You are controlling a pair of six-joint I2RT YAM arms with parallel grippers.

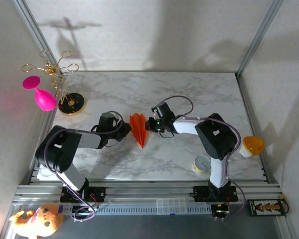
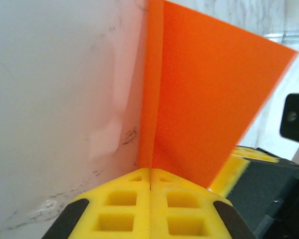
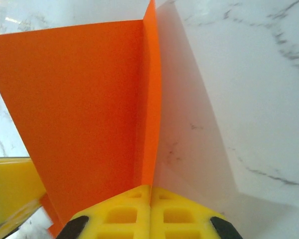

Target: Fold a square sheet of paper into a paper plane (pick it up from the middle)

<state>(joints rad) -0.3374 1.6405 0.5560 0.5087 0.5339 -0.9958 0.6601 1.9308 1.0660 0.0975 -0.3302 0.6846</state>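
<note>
Both the left jaws and the right jaws are clamped on the paper plane [image 1: 137, 127] from opposite sides.

I count my tools: 2, left tool [image 1: 125, 129] and right tool [image 1: 147, 125] | paper plane [image 1: 137, 127]: 1 | pink goblet [image 1: 41, 95]: 1 | gold rack [image 1: 71, 104]: 1 | yellow can [image 1: 202, 164]: 1 | orange-yellow cup [image 1: 252, 145]: 1 | plush toy [image 1: 36, 222]: 1 | bench [image 1: 189, 94]: 1

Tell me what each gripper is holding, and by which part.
Both hold the paper plane: the left gripper pinches a folded edge on its left side, the right gripper one on its right side.
</note>
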